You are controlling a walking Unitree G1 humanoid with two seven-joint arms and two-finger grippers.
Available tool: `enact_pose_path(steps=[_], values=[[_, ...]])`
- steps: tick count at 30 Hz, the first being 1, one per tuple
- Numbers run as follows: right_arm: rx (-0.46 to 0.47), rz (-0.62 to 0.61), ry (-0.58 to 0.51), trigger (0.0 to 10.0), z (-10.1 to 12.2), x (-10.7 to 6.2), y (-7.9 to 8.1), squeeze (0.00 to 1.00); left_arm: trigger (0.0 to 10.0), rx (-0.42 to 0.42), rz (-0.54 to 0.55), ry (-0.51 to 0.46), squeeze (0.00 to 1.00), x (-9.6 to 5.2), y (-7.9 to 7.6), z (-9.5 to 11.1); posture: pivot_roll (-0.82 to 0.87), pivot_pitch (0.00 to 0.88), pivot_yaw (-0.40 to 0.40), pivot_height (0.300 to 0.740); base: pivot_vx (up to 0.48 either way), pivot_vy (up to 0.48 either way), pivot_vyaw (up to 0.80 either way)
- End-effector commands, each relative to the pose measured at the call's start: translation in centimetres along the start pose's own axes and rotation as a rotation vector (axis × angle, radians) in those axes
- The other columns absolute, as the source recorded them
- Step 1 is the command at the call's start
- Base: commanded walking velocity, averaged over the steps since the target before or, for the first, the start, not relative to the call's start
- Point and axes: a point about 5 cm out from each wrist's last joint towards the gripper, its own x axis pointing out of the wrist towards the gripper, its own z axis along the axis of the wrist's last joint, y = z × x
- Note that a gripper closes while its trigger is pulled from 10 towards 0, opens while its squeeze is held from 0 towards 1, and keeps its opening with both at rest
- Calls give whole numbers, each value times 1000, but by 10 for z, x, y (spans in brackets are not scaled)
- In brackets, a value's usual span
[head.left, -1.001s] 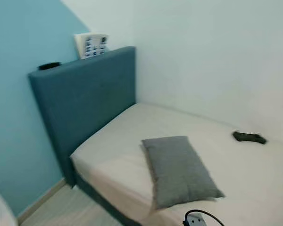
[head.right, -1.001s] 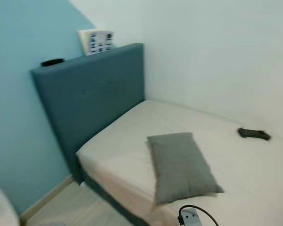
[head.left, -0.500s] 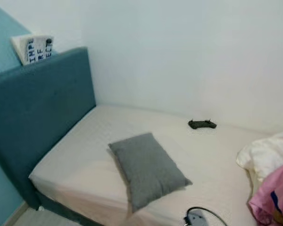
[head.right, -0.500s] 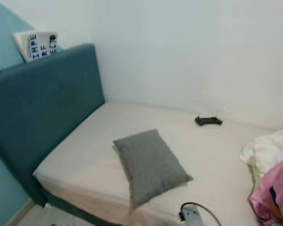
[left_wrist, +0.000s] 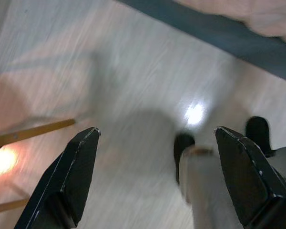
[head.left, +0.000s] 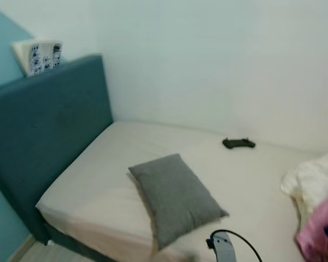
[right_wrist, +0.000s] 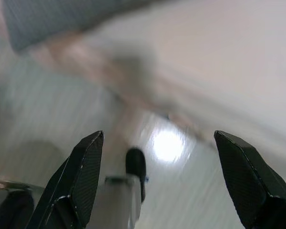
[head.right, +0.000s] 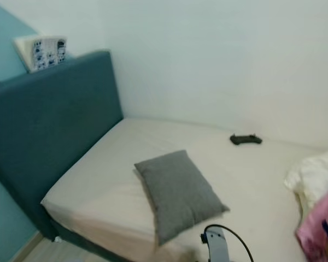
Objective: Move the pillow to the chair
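Both arms are seen hanging low and pointed down at the pale wood floor (left_wrist: 133, 71), with nothing held and nothing touched. In the left wrist view, the left gripper (left_wrist: 157, 176) is shown with its two black fingers (left_wrist: 78, 167) spread wide apart above the floor, with the dark blue base of the bed (left_wrist: 214, 36) at the far edge and a light wooden leg (left_wrist: 33, 132) to one side. In the right wrist view, which is blurred, the right gripper (right_wrist: 157, 181) is likewise shown with its fingers (right_wrist: 81, 171) set wide apart and empty, over a bright glare spot on the floor. In the head views, a grey rectangular pillow (head.left: 175, 196) is seen lying flat on the cream mattress (head.left: 98, 174), near the mattress's near edge and roughly midway along it, at an angle to that edge. At the left end a dark teal upholstered headboard (head.left: 44, 131) is set against a light blue wall, and a white book with dark lettering (head.left: 37, 54) is propped on its top. A small black controller (head.left: 239, 143) is seen on the far side of the mattress by the white wall, well apart from the pillow. Crumpled white bedding (head.left: 311, 180) and a pink cloth (head.left: 322, 232) are piled at the right. A grey robot part with a black cable (head.left: 227, 248) is seen at the near edge, just beside the pillow's near right corner.
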Motion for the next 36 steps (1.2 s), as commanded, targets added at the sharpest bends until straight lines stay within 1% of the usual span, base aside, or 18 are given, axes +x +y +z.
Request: enact_pose_path(steps=[1, 9, 11, 18, 21, 22, 24, 26, 28, 31, 34, 35, 36], values=[[26, 37, -10, 10000, 0, 1, 11, 0, 10000, 10, 15, 25, 0, -1, 7, -7, -49, 0, -8, 740, 266, 0, 0], [-1, 48, -3, 10000, 1, 2, 13, 0, 10000, 23, 17, 21, 0, -1, 9, -6, -39, 0, -15, 740, 266, 0, 0], [6, 51, 8, 10000, 0, 2, 14, 0, 10000, 6, 25, 21, 0, -1, 10, -6, -36, 0, -16, 740, 0, 0, -763], [55, -2, -14, 10000, 7, 2, 7, 0, 10000, 12, 26, 35, 0, -2, 9, -12, -34, 0, -15, 740, 0, 0, -763], [73, -14, -37, 10000, 13, 2, 4, 0, 10000, 13, 25, 43, 0, -3, 9, -15, -33, 0, -16, 740, 0, 0, -763], [85, -11, -62, 10000, 20, 3, 4, 0, 10000, 15, 25, 49, 0, -3, 9, -17, -35, 0, -14, 740, 0, 0, 0], [91, -7, -73, 10000, 23, 3, 5, 0, 10000, 16, 25, 51, 0, -3, 9, -17, -35, 0, -14, 740, 0, 0, 0], [130, 17, -118, 10000, 36, 4, 8, 0, 10000, 22, 24, 56, 0, -4, 9, -19, -38, 0, -10, 740, 0, 0, 0], [141, 25, -148, 10000, 48, 4, 10, 0, 10000, 26, 22, 56, 0, -4, 9, -19, -40, 0, -7, 740, 0, 0, 0], [142, 28, -157, 10000, 54, 4, 10, 0, 10000, 31, 21, 55, 0, -4, 9, -19, -40, 0, -6, 740, 0, 0, 0], [132, 29, -175, 10000, 63, 4, 10, 0, 10000, 36, 20, 53, 0, -3, 9, -18, -39, 0, -8, 725, 0, 0, 0], [132, 29, -175, 10000, 63, 4, 10, 0, 10000, 36, 20, 53, 0, -3, 9, -18, -39, 0, -8, 725, 0, 0, 0], [157, 32, -191, 10000, 67, 3, 9, 0, 10000, 37, 21, 52, 0, -3, 9, -17, -38, 0, -8, 715, 0, 0, 0]])
